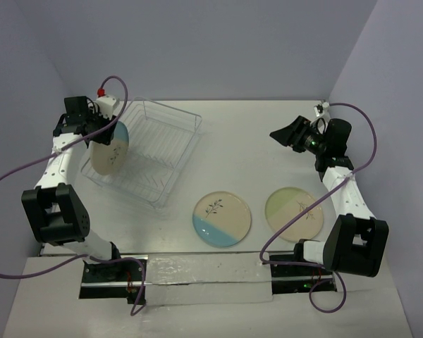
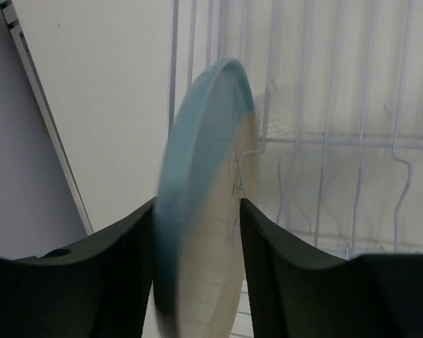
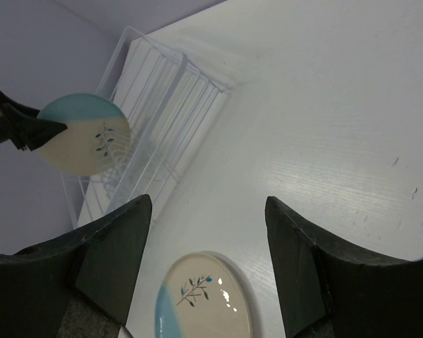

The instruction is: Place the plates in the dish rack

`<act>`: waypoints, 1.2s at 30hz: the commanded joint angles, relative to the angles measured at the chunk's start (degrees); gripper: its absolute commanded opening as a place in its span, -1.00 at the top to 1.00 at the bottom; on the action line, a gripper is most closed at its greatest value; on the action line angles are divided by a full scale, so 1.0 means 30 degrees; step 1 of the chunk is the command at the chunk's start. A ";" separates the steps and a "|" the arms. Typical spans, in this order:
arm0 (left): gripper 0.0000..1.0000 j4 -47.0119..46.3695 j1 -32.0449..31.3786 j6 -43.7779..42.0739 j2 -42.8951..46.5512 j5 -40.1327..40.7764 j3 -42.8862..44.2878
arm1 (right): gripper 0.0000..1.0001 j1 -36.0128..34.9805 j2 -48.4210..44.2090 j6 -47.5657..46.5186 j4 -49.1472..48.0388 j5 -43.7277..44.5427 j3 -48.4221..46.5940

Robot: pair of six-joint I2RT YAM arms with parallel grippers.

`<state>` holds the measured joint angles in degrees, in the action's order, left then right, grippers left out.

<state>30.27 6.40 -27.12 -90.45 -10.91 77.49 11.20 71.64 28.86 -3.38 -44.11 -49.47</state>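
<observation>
The left gripper [image 2: 197,211] has its fingers close on either side of a blue-segment plate [image 1: 111,151] standing on edge at the left end of the dish rack [image 1: 168,107]. Whether they clamp the plate cannot be told. The right gripper [image 3: 208,208] hangs open and empty above the far right of the counter [image 1: 240,155]. A second blue-segment plate [image 1: 222,218] and the green-segment plate [image 1: 292,213] lie flat side by side on the near counter, right of the rack.
</observation>
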 commanded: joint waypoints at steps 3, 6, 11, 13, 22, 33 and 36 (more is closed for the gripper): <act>-0.28 -0.1131 0.0100 0.0358 0.0465 0.0207 0.0410 | -0.46 0.0185 0.0131 -0.0018 -0.0281 -0.0397 -0.0576; -0.42 -0.1153 0.0093 0.0540 0.0561 0.0207 0.0563 | -0.46 0.0163 0.0086 -0.0041 -0.0281 -0.0471 -0.0530; -0.99 -0.1244 0.0064 0.1075 0.1062 0.1241 0.2117 | -0.48 0.0163 -0.0094 -0.0073 -0.0281 -0.0767 -0.0529; -0.99 -0.1213 0.0029 0.1615 0.1049 0.2469 0.3110 | -0.52 0.0163 -0.0220 -0.0119 -0.0281 -0.0822 -0.0484; -0.99 -0.0688 -0.0561 0.4847 0.0509 0.6906 0.6162 | -0.58 0.0163 -0.0739 0.0193 -0.0281 -0.0922 -0.0209; -0.99 -0.3483 -0.5387 1.2954 0.3072 0.0468 0.6677 | -0.97 -0.0415 -0.2891 0.1180 0.0093 0.0472 0.2232; -0.99 -0.5149 -0.9053 1.2849 0.3485 0.3028 0.5008 | -0.98 -0.1934 -0.3832 0.0542 0.1847 0.1966 0.2609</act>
<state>24.85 -6.44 4.69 -83.72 -3.56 97.77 10.34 64.65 31.65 -2.97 -43.67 -43.57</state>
